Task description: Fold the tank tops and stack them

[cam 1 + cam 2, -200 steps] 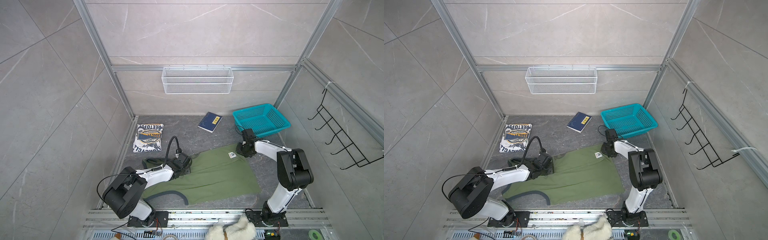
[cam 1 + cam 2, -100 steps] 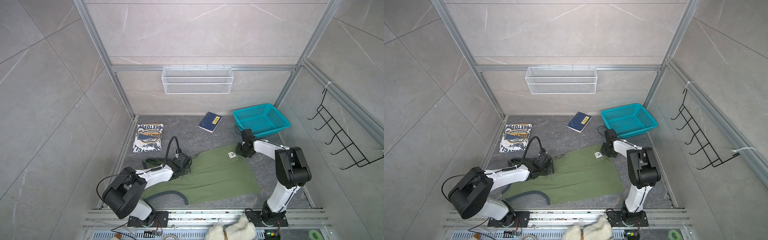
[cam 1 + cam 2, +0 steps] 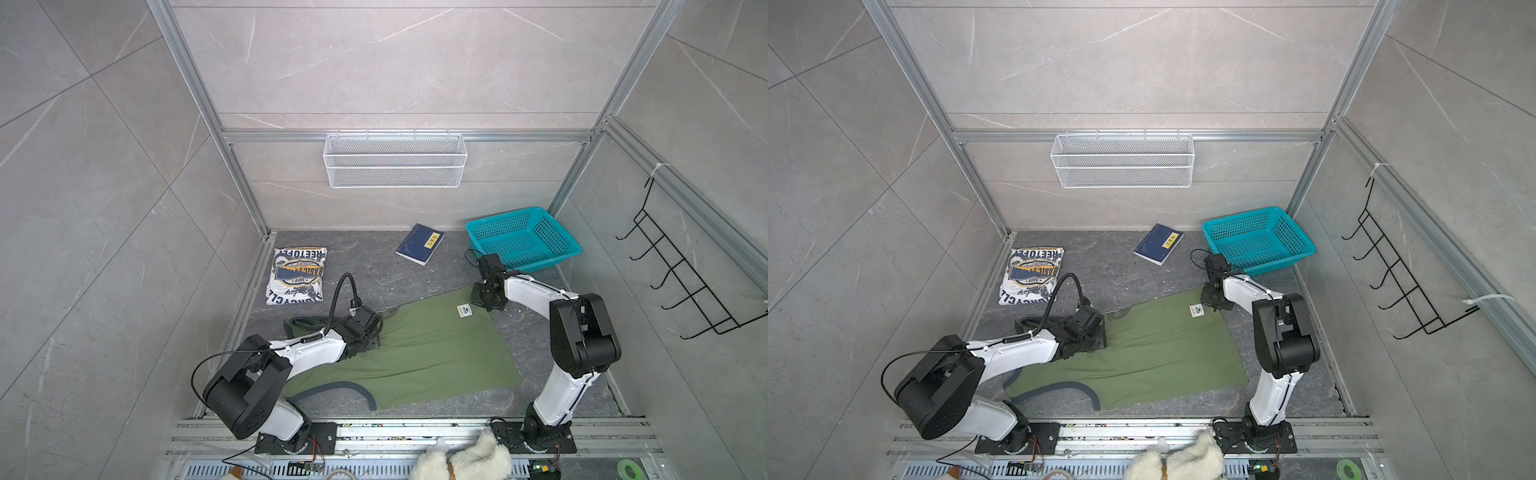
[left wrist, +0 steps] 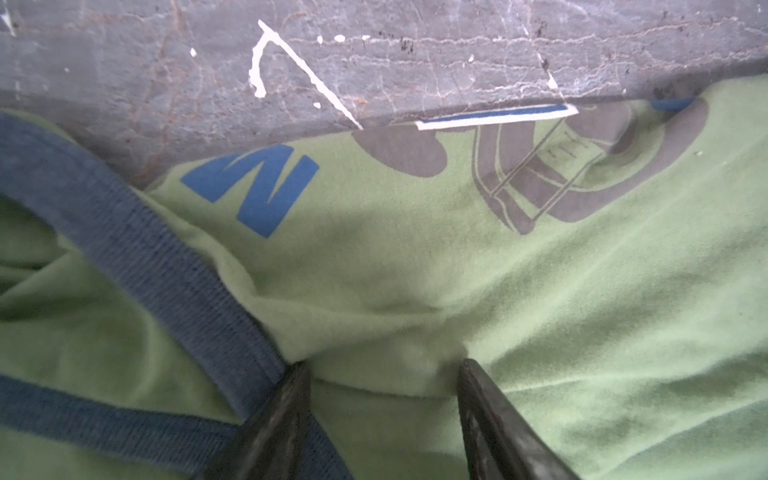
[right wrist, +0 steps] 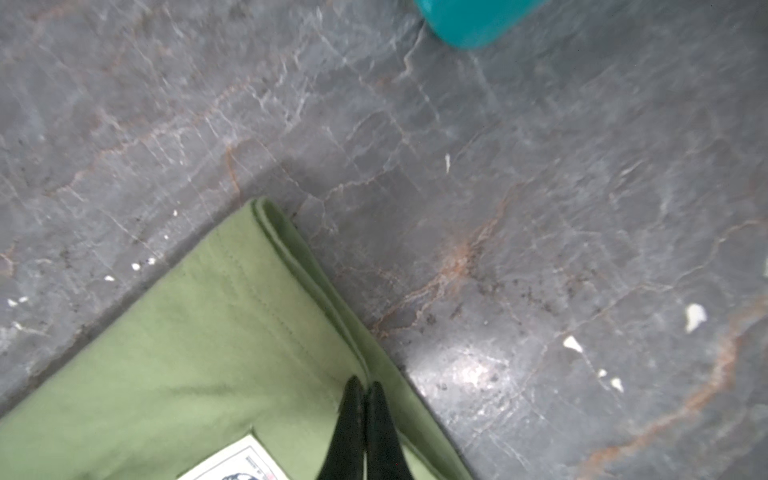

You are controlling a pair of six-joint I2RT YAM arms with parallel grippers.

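The olive green tank top [image 3: 419, 353] is soft matt cloth, a little fuzzy, with ribbed navy knit trim [image 4: 137, 249]. The white tank top [image 3: 297, 276] is matt cloth too. The surface [image 3: 374, 257] looks like smooth grey veined stone with faint shine. At 1 o'clock, the basket [image 3: 559, 235] is glossy teal plastic lattice.

We note a robotics lab cell: silver aluminium frame [image 3: 270, 136], grey marble-look wall panels [image 3: 395, 62], white-and-black robot arms [image 3: 309, 353] bolted to a metal rail [image 3: 415, 432].
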